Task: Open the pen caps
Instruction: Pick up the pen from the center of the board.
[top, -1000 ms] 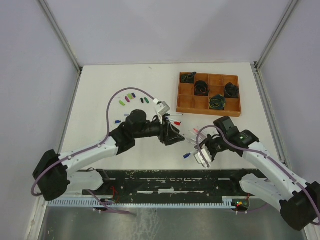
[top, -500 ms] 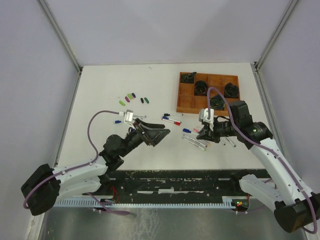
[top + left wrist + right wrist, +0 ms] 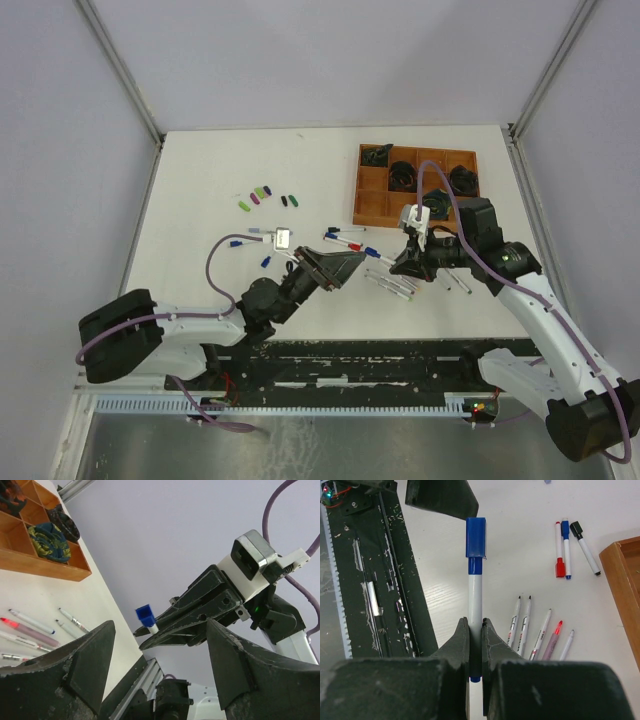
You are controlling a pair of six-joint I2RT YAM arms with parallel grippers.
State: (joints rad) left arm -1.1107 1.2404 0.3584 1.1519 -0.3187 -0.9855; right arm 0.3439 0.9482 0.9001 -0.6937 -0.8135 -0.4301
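While our right jaws are pinching the pen, our left jaws are gaping wide. We are judging its blue cap light, slick — take the flat sides.

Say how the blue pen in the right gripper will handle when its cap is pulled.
The blue pen looks stiff and light: straight, slim barrel. Smooth plastic may slip through the right gripper if the cap sticks.

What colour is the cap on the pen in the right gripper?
Blue cap on the pen, clearest in right wrist view.
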